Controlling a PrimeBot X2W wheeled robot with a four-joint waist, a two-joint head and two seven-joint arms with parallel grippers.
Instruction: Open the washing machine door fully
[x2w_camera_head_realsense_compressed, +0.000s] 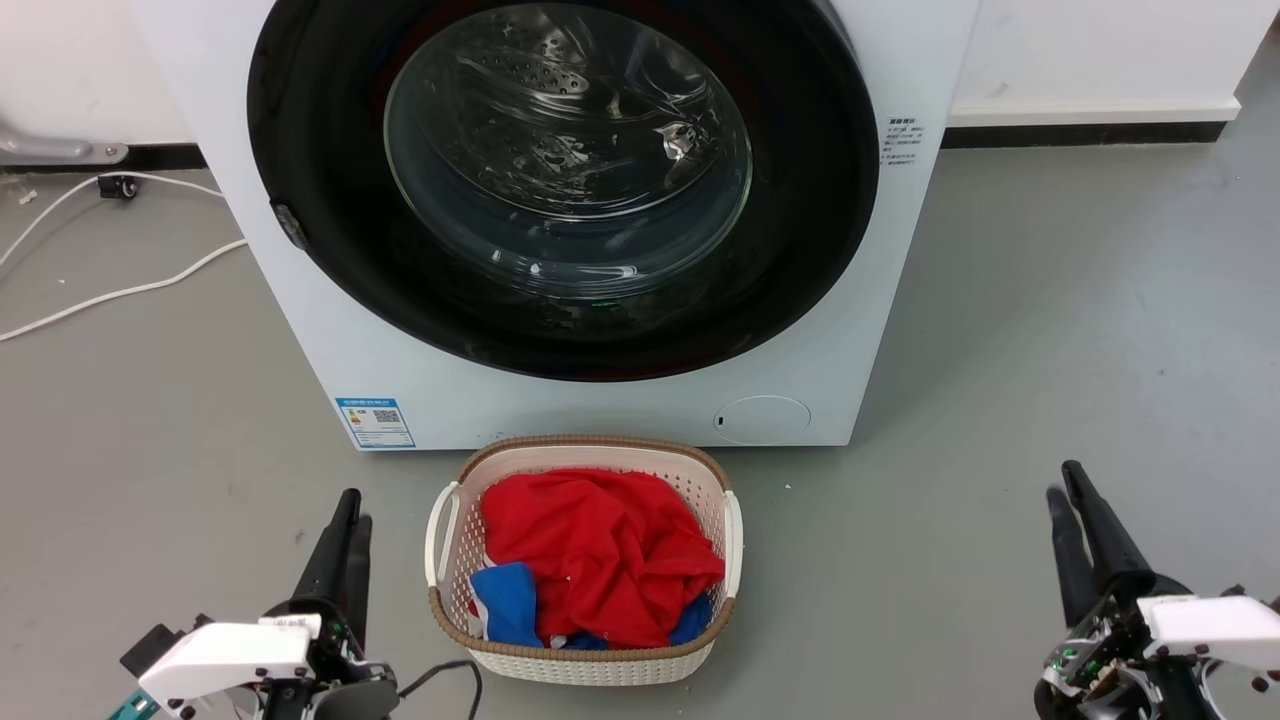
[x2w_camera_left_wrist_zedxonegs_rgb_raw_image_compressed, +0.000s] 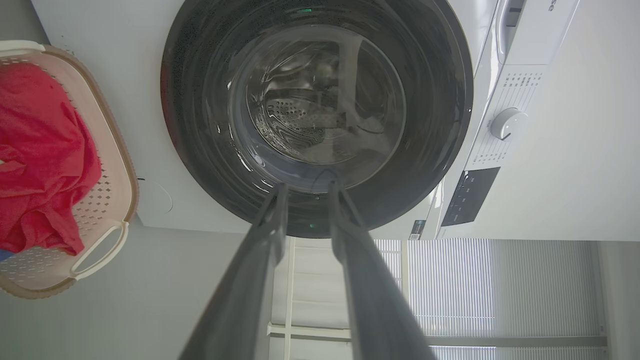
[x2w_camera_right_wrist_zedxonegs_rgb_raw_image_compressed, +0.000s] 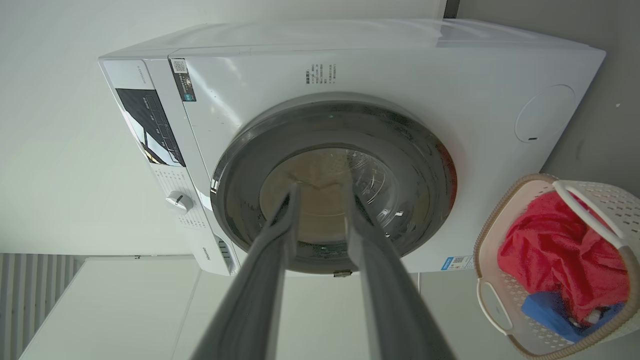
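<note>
Head view shows the left gripper (x2w_camera_head_realsense_compressed: 355, 505) low at the left, fingers slightly parted and empty, well short of the washing machine door (x2w_camera_head_realsense_compressed: 565, 180), which sits shut, flush in the washing machine (x2w_camera_head_realsense_compressed: 600, 410). That glossy disc looks stiff, heavy and slippery, so the small grey catch (x2w_camera_head_realsense_compressed: 290, 226) on its left rim seems the place to pull. At the right, the right gripper (x2w_camera_head_realsense_compressed: 1061, 478) is likewise slightly parted and empty.

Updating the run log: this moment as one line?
washing machine door: shut | left claw: open, empty | right claw: open, empty
</note>
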